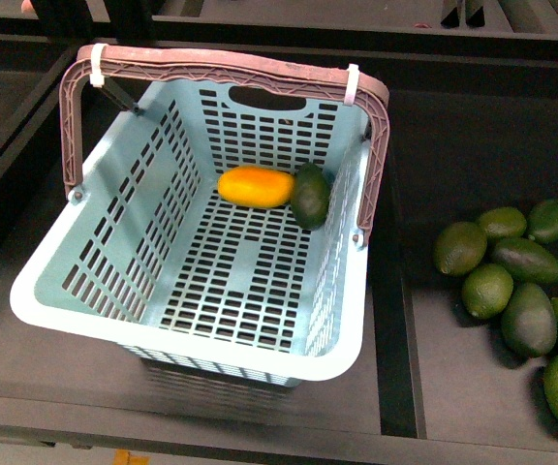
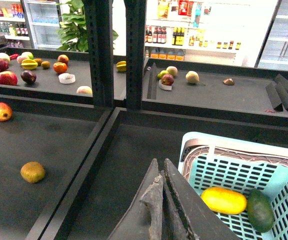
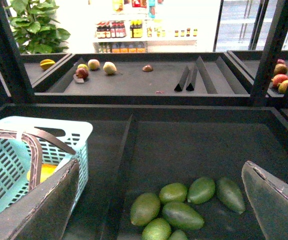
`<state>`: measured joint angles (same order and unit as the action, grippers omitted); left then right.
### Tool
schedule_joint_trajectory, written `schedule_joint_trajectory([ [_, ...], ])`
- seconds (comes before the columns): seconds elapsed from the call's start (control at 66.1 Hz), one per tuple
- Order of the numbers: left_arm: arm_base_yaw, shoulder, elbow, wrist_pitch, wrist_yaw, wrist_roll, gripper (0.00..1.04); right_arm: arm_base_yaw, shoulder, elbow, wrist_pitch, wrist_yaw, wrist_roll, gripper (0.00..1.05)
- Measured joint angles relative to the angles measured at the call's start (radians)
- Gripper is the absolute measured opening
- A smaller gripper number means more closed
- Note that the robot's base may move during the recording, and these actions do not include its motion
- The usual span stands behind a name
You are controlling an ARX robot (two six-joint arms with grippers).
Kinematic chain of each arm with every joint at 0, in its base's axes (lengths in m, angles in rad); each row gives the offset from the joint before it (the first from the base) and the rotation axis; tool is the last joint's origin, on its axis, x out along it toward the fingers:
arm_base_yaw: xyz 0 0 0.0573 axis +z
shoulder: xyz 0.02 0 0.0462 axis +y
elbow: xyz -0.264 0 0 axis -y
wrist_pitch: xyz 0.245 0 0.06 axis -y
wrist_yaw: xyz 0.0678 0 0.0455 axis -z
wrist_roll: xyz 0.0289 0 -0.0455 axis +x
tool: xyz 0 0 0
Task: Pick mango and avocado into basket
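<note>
Mango (image 1: pixel 255 186) against avocado (image 1: pixel 310 196), front view.

Teal slotted basket (image 1: pixel 85 281), handle up; orange-yellow mango (image 1: pixel 254 186) lying on floor, touching dark green avocado (image 1: pixel 310 196) against the wall.

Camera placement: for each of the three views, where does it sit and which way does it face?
Front view: on the body, angled down at the basket holding mango and avocado; no arm visible.
Left wrist view: faces over shelves; shut left gripper in foreground.
Right wrist view: faces the loose avocado pile; open right gripper frames it.
Shared: all three show the basket.
</note>
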<state>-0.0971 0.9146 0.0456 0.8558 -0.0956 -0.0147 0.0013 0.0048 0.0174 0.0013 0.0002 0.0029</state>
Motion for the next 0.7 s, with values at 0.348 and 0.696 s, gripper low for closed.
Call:
schedule_joint_trajectory([
  [0.348,0.093,-0.330,-0.031,-0.285,0.094,0.003,0.02,0.000,0.000,0.000,0.000,0.000,0.000,0.96],
  [0.696,0.093,-0.590,-0.031,-0.531,0.095,0.003,0.02,0.000,0.000,0.000,0.000,0.000,0.000,0.96],
])
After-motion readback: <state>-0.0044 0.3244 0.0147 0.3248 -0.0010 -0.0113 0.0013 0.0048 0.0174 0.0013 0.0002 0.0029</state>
